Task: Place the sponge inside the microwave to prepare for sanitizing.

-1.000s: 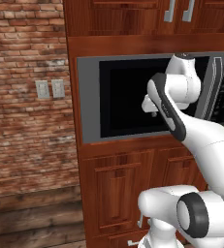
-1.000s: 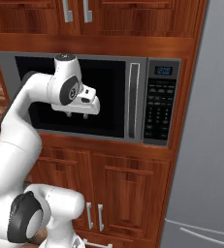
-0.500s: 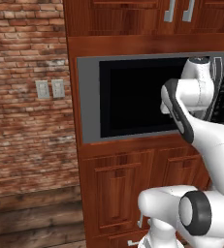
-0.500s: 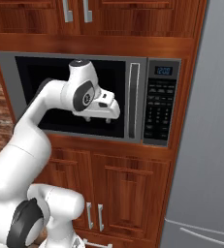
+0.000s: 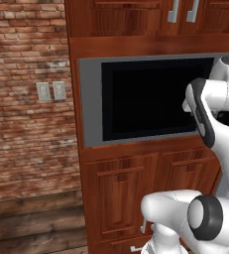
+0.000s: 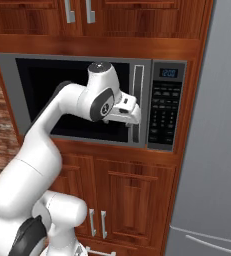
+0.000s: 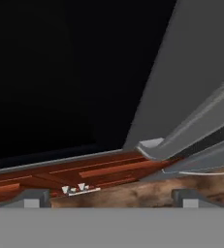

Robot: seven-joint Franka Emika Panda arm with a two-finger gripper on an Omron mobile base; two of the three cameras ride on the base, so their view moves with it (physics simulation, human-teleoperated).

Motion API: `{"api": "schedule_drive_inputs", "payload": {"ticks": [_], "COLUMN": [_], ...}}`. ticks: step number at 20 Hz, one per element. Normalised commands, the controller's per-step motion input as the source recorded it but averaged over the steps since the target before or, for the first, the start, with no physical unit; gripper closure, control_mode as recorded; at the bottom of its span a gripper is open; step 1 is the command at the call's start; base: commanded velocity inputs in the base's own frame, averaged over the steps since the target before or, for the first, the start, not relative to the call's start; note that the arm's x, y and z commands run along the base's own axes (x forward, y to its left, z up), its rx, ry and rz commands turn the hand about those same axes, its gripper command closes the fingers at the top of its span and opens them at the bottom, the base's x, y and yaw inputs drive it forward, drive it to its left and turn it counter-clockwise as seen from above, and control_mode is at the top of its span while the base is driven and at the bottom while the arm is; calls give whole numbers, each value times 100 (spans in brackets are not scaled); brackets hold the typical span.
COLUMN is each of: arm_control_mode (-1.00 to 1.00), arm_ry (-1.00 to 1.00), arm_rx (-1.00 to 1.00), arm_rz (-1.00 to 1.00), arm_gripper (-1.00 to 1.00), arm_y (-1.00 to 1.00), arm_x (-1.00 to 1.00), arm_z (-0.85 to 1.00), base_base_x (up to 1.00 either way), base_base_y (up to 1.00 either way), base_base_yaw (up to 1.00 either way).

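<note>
Microwave [image 6: 82, 100]: wide grey unit built into a reddish-brown wood cabinet wall [image 6: 137, 195], door shut, large black glass pane [image 5: 150, 99] inside a grey frame; vertical grey door handle [image 6: 135, 102] at the glass's right edge; black keypad panel [image 6: 164, 110] right of the handle, small lit display [image 6: 168, 73] at the panel's top. Gripper [image 6: 132, 120]: white hand at the end of the white arm, held in front of the door at the handle's lower half, below and left of the display; in the hand view the two dark fingers [image 7: 30, 197] stand wide apart at the bottom with nothing between them, open and empty. In that same view the black glass [image 7: 60, 72] is at upper left, the grey frame [image 7: 200, 63] at upper right, the handle's end [image 7: 154, 147] just past the fingers, and wood [image 7: 84, 172] below the door; whether the fingers touch the handle cannot be told. Upper cabinet doors [image 6: 77, 15]: above the microwave, with two grey pulls. Lower cabinet doors [image 6: 132, 200]: panelled, below the microwave, two grey pulls [image 6: 97, 222] near their meeting edge. Refrigerator [image 6: 212, 150]: grey, flat-fronted, right of the keypad panel beyond the cabinet's side. Brick wall [image 5: 27, 99]: left of the microwave cabinet, with two pale switch plates [image 5: 51, 91] side by side, level with the door's middle.
</note>
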Motion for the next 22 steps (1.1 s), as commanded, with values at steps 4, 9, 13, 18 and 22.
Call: {"api": "schedule_drive_inputs", "payload": {"ticks": [4, 9, 13, 18, 22], "arm_control_mode": [-100, -100, -100, -100, -100], "arm_ry": [-5, -5, -8, -12, -3], "arm_rx": [-3, -1, 0, -1, 0], "arm_rz": [-1, 0, 0, 0, 0], "arm_gripper": [-100, -100, -100, -100, -100], "arm_y": [-69, -44, 0, -17, -3], "arm_x": [0, 4, 1, 17, 16], "arm_z": [0, 4, 1, 0, 0], "base_base_x": [0, 0, 0, 0, 0], "base_base_y": [0, 0, 0, 0, 0], "base_base_yaw": [0, 0, 0, 0, 0]}}
